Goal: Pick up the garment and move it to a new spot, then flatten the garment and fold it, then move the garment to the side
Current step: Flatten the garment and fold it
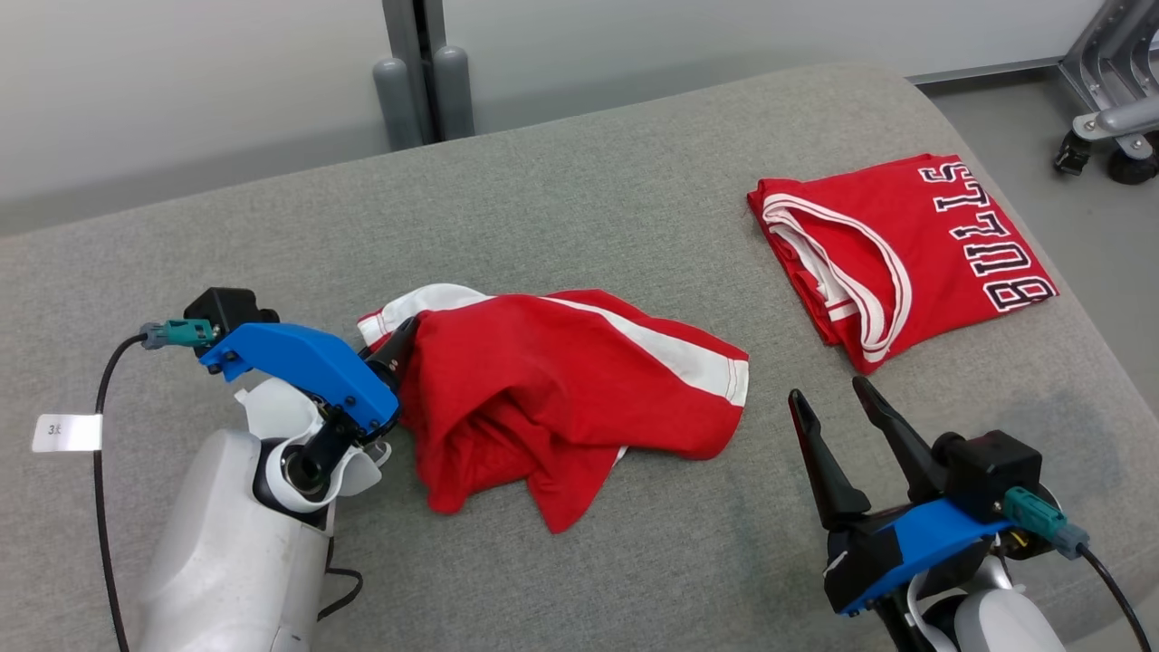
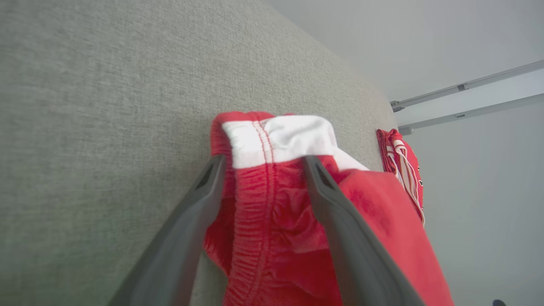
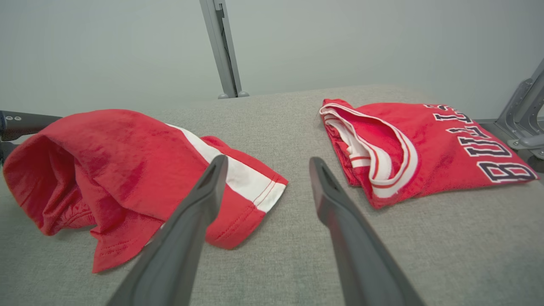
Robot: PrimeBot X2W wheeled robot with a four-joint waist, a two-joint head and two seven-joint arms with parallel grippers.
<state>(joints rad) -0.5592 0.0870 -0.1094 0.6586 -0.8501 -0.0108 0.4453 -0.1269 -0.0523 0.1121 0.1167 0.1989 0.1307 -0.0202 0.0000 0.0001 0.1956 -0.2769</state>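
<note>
Two grippers are showing, and two red clothes are lying on one grey soft table (image 1: 589, 181).

The left gripper (image 2: 264, 159) is holding its two fingers wide apart. The garment (image 1: 543, 380) is sitting right at this gripper, and its stretchy waistband is lying between the two fingers. The fingers are not squeezing it.

The right gripper (image 1: 828, 389) is also standing wide, and it is holding nothing. Its fingers are pointing at the bare grey gap between the two clothes.

The garment is looking like red shorts with a wide white stripe. It is lying all crumpled and bunched up, with one leg flopping out toward the right gripper.

The folded jersey (image 1: 914, 244) is lying flat ahead of the right gripper and a bit to its right, well apart from the garment. It is showing dark letters and white trim.

Bare table is spreading out ahead of both grippers, up to the rounded far edge. The table's side edge is running close past the jersey.
</note>
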